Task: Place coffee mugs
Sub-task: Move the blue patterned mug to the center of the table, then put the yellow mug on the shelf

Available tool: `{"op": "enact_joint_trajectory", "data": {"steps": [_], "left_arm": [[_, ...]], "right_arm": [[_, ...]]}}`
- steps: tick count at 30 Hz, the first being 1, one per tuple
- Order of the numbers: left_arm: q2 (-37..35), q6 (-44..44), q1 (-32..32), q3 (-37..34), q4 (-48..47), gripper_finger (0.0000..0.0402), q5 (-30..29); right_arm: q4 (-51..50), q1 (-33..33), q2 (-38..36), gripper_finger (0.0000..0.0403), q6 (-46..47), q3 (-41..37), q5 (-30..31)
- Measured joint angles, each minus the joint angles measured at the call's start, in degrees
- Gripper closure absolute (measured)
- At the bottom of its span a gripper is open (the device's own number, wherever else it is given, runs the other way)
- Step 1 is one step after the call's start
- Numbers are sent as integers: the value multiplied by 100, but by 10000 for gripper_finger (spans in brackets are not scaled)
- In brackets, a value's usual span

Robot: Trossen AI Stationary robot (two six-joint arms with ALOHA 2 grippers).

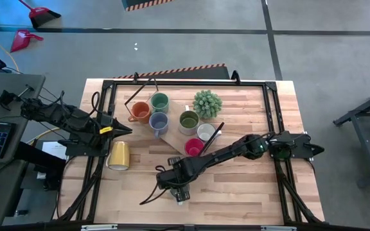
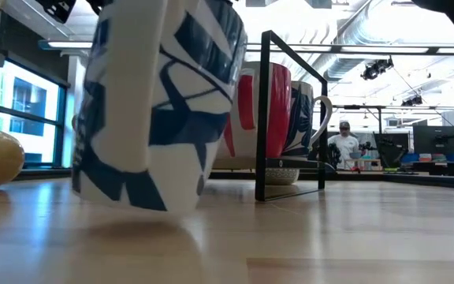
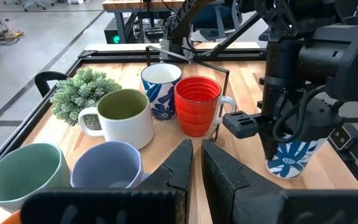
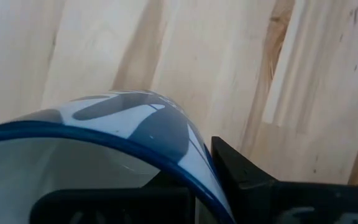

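My right gripper (image 1: 180, 187) is shut on a white mug with a blue leaf pattern (image 3: 293, 159) near the table's front edge. In a cluster at the table's middle stand an orange mug (image 1: 139, 113), a green one (image 1: 160, 101), a blue-grey one (image 1: 158, 122), an olive one (image 1: 189, 120), a white one (image 1: 205, 132) and a red one (image 1: 194, 147). A cream-yellow mug (image 1: 118, 155) lies on its side at the left. My left gripper (image 1: 122, 129) hovers shut over the left edge, touching nothing. My right gripper pinches the patterned mug's wall at its blue rim (image 4: 166, 146), one finger outside (image 4: 244, 171) and the other inside the mug. The fingers come from above, pointing steeply down. The mug is tilted, its base (image 2: 132, 197) close to the tabletop; whether it touches, I cannot tell.
A spiky green potted plant (image 1: 207, 102) stands behind the mug cluster. A black wire frame (image 2: 290, 118) rises beside the red mug (image 2: 262, 110). Black rails (image 1: 185, 83) border the wooden table (image 1: 249, 192). A person sits in the room far behind.
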Motion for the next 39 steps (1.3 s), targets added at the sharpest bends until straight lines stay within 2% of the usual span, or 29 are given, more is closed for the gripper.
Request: {"op": "enact_joint_trajectory", "data": {"steps": [9, 22, 30, 36, 39], "left_arm": [[0, -4, 0, 0, 2, 381, 0], [0, 0, -1, 0, -9, 381, 2], [0, 3, -2, 0, -22, 381, 24], [0, -253, -2, 0, -26, 381, 26], [22, -512, 0, 0, -31, 381, 31]], "right_arm": [[358, -1, -2, 332, -3, 11, 52], [79, -1, -178, 325, 493, 26, 43], [202, -8, -864, 308, 666, 26, -69], [282, 21, -1840, 271, 1271, 28, -322], [292, 247, -2345, 265, 1123, 35, -422]]}}
